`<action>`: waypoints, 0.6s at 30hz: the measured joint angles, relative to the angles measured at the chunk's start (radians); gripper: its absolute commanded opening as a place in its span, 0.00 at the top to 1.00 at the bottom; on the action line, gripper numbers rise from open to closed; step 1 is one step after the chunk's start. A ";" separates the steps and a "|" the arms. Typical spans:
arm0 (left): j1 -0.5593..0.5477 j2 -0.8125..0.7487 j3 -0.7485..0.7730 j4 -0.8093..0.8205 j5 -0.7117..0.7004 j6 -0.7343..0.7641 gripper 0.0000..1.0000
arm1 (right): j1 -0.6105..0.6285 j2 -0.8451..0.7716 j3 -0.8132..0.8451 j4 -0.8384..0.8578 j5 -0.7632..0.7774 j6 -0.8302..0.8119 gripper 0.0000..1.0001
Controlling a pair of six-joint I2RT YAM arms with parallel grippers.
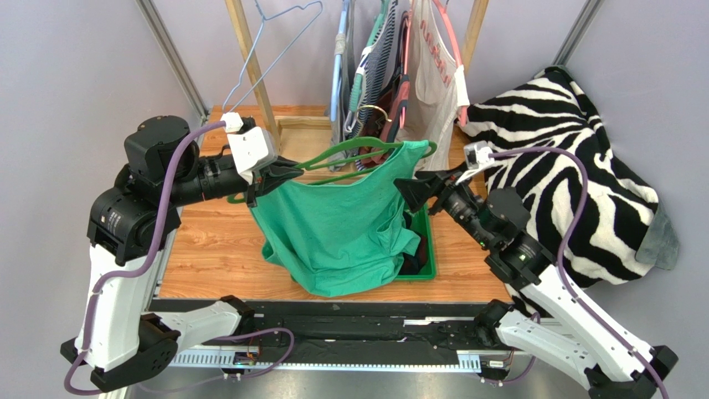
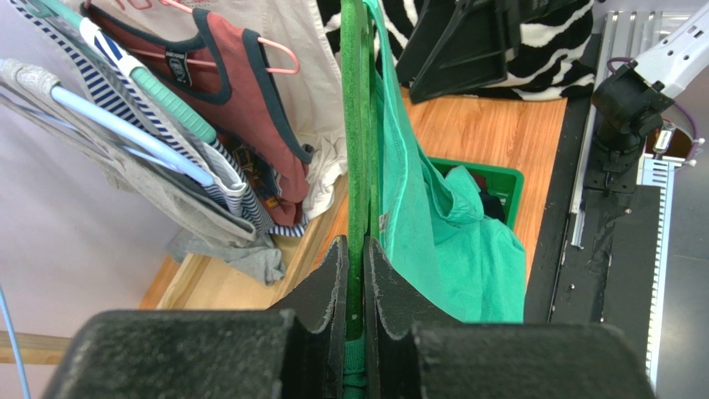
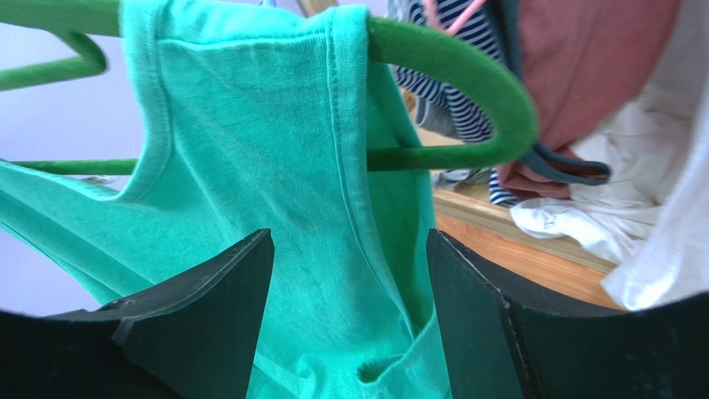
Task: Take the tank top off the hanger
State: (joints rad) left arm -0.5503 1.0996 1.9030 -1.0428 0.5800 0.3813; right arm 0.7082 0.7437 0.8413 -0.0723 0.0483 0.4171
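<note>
A green tank top (image 1: 341,224) hangs from a green hanger (image 1: 366,150) above the table. My left gripper (image 1: 270,179) is shut on the hanger's left end; in the left wrist view the hanger (image 2: 356,166) runs edge-on out from between the closed jaws (image 2: 356,249), and the tank top (image 2: 433,233) droops to its right. My right gripper (image 1: 416,193) stands open at the top's right side. Seen from the right wrist, the tank top (image 3: 250,166) fills the gap between the spread jaws (image 3: 349,241) without being pinched, and its strap lies over the hanger's right end (image 3: 491,91).
A green bin (image 1: 423,249) sits on the wooden table (image 1: 208,249) under the top's hem. A rack of hung clothes (image 1: 399,66) and a bare wire hanger (image 1: 275,41) stand behind. A zebra-striped blanket (image 1: 574,166) lies at the right.
</note>
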 measured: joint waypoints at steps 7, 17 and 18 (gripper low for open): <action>0.000 -0.022 -0.025 0.008 0.007 -0.002 1.00 | 0.000 0.060 0.047 0.071 -0.071 0.032 0.50; 0.000 -0.035 -0.076 0.016 0.007 -0.001 1.00 | 0.000 0.080 0.082 0.119 -0.110 0.061 0.89; 0.000 -0.035 -0.076 0.016 0.006 -0.002 1.00 | 0.000 0.085 0.082 0.120 -0.110 0.063 0.94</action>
State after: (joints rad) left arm -0.5503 1.0645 1.8271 -1.0267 0.5865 0.3798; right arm 0.7082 0.8284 0.9234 0.0475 -0.0620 0.4797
